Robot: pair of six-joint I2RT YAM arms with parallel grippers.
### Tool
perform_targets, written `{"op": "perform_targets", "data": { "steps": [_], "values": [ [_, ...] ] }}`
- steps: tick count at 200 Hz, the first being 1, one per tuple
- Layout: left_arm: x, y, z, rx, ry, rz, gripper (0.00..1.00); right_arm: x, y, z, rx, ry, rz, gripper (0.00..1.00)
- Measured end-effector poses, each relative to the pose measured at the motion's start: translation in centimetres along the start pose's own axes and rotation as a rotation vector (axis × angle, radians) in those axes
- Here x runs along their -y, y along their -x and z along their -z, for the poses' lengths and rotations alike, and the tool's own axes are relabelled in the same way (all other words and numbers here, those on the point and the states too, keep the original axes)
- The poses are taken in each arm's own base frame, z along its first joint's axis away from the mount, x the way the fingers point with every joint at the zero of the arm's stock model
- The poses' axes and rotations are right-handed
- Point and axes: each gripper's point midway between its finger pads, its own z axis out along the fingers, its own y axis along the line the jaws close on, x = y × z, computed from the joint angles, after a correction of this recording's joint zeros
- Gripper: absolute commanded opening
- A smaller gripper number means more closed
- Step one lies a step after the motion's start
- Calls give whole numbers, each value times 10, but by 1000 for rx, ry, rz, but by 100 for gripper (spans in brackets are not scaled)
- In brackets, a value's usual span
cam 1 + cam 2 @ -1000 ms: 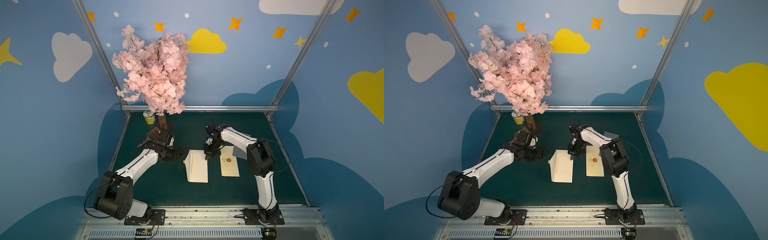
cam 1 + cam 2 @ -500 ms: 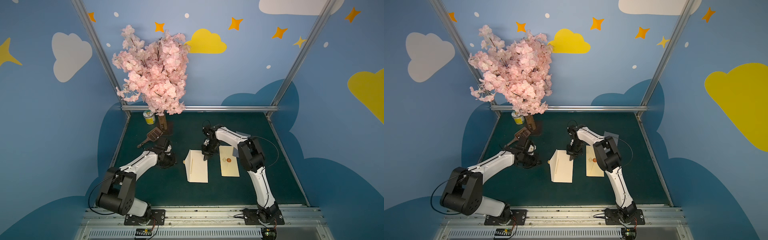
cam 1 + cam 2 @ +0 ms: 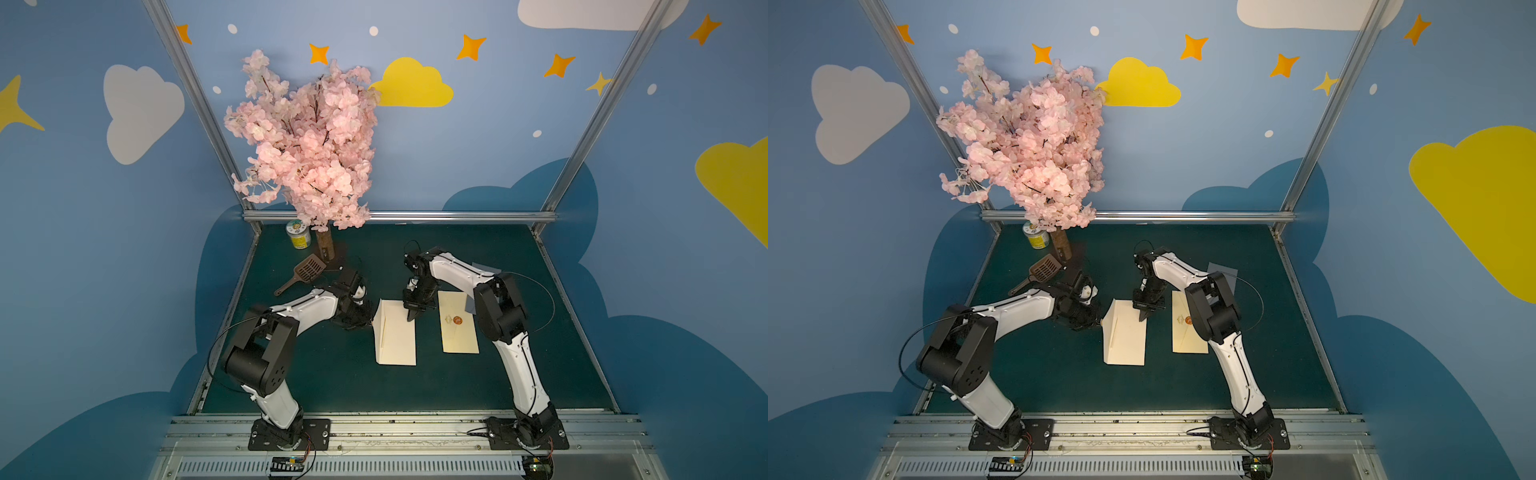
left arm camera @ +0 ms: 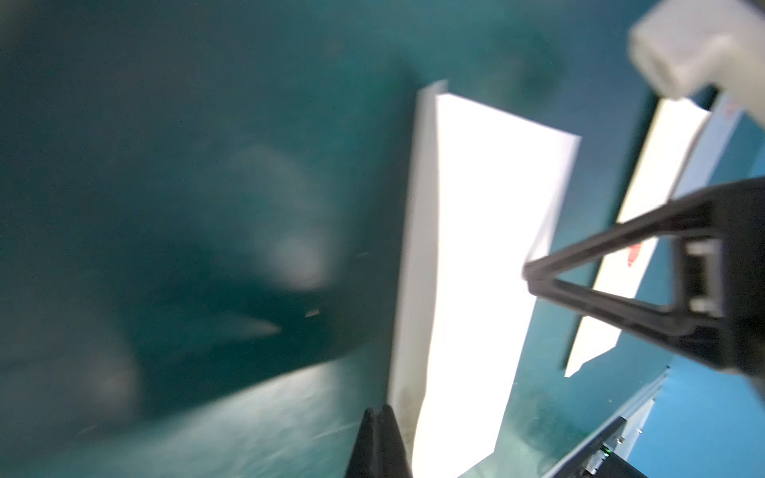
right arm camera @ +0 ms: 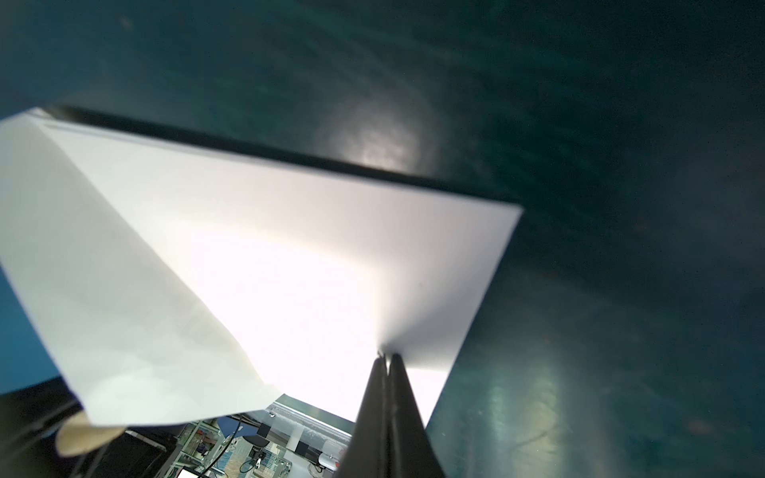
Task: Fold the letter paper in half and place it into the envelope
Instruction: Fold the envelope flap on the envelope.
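A cream envelope lies open mid-table, its left flap partly raised. To its right lies another cream envelope point(image 3: 457, 328) point(image 3: 1185, 332), flat, with a red seal. My right gripper point(image 3: 411, 318) point(image 5: 386, 356) is shut, tips pressed down on the open envelope near its far right corner. My left gripper point(image 3: 368, 322) point(image 4: 378, 414) is shut, tips against the left edge of the open envelope. Whether it pinches the flap does not show.
A pink blossom tree point(image 3: 307, 141) stands at the back left, with a yellow can point(image 3: 298, 235) and a brown scoop point(image 3: 305, 270) beside its trunk. A grey card point(image 3: 1223, 270) lies behind the sealed envelope under the right arm. Metal rails point(image 3: 399, 216) border the green mat.
My left arm has swung right from near the scoop to the open envelope's left edge and its gripper has shut. The right gripper has stayed on the envelope.
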Motion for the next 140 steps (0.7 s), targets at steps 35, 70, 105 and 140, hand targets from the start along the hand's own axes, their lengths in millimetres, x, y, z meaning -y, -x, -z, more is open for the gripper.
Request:
{"op": "perform_targets", "data": {
  "steps": [35, 70, 105, 140],
  "values": [
    [23, -6, -10, -24, -40, -35, 3, -1, 0, 1, -6, 16, -3, 0],
    [28, -12, -22, -58, -47, -36, 3, -3, 0, 1, -8, 31, -4, 0],
    [27, -18, -36, -98, -42, -35, 3, -7, -2, -1, -22, 61, -3, 0],
    [30, -18, -49, -128, -34, -35, 3, -7, -16, -1, -36, 99, -2, 0]
  ]
}}
